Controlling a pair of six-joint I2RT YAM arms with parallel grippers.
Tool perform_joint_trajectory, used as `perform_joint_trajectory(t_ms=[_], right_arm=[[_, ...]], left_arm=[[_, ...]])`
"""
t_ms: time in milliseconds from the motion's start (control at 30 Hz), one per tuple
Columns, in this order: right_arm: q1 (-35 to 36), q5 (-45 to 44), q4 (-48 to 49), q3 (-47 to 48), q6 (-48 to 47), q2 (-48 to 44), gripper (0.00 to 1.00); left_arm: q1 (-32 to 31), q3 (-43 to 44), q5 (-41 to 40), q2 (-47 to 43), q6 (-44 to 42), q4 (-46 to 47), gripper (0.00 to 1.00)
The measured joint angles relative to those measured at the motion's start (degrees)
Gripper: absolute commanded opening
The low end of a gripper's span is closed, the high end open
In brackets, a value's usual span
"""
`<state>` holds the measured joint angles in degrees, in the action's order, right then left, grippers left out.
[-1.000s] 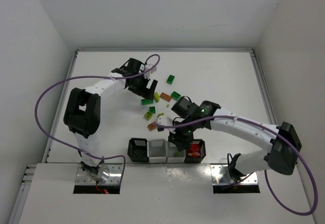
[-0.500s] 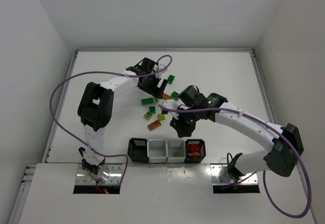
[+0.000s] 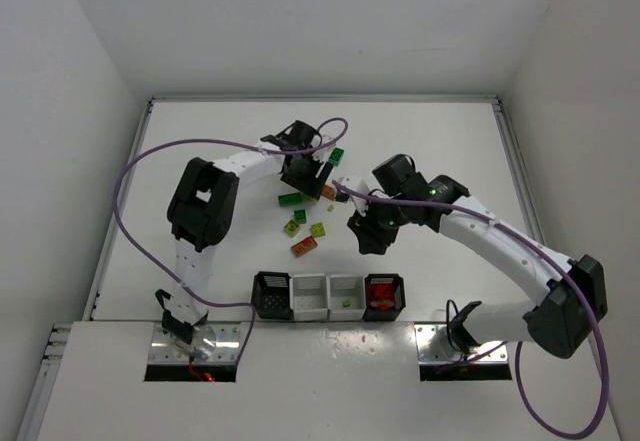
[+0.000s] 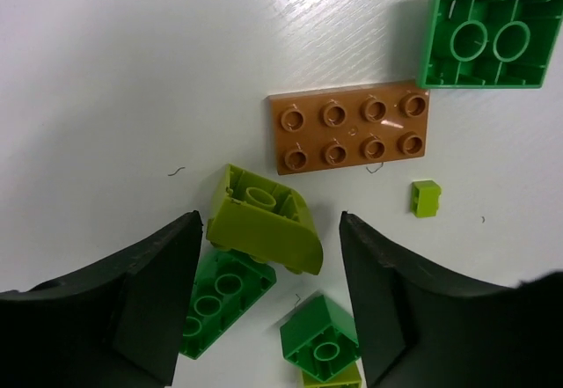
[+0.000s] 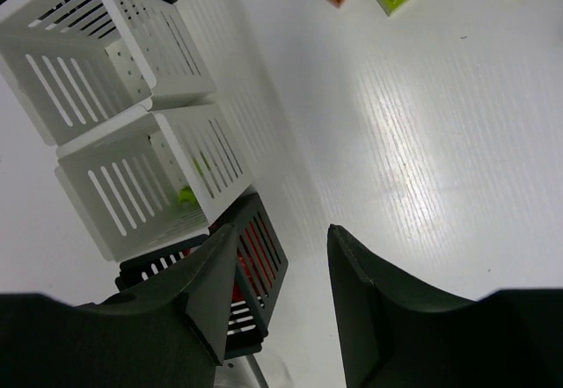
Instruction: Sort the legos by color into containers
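The legos lie scattered mid-table: dark green bricks (image 3: 337,155) (image 3: 290,199), yellow-green ones (image 3: 318,229) and two orange-brown ones (image 3: 304,247). My left gripper (image 3: 310,176) is open and empty just above the cluster. In the left wrist view its jaws (image 4: 269,252) straddle a yellow-green curved brick (image 4: 264,230), with a dark green brick (image 4: 224,304) and an orange-brown plate (image 4: 349,128) close by. My right gripper (image 3: 370,236) (image 5: 277,238) is open and empty, above the table just behind the bins. The four containers stand in a row: black (image 3: 272,296), white (image 3: 309,298), white (image 3: 346,298), black (image 3: 384,296).
The right black bin (image 5: 264,256) holds red pieces and the white bin beside it (image 5: 141,177) holds a small yellow-green piece. A tiny yellow-green piece (image 4: 426,199) lies near the plate. Purple cables loop over both arms. White walls enclose the table.
My left gripper has moved right, over the brick cluster. My right gripper has risen from over the bins and moved back towards the middle of the table, empty.
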<state>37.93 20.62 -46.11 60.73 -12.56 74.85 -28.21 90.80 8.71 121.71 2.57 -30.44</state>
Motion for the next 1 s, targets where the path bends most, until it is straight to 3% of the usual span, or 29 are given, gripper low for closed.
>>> perform_joint_trajectory(t_ms=[100, 500, 767, 1000], right_arm=[[-0.63, 0.44, 0.28, -0.02, 0.20, -0.31, 0.47], [-2.16, 0.66, 0.92, -0.31, 0.61, -0.52, 0.47], [-4.42, 0.59, 1.53, -0.46, 1.95, -1.64, 0.47], [-12.74, -1.25, 6.25, -2.01, 8.74, -3.26, 0.48]], left_arm=[[0.00, 0.22, -0.63, 0.57, -0.11, -0.07, 0.64], [0.00, 2.21, -1.95, 1.95, -1.03, -0.13, 0.28], [0.00, -3.78, -1.66, -3.52, -2.58, -0.28, 0.23], [-0.39, -11.37, 1.64, -23.04, -4.24, -1.27, 0.23]])
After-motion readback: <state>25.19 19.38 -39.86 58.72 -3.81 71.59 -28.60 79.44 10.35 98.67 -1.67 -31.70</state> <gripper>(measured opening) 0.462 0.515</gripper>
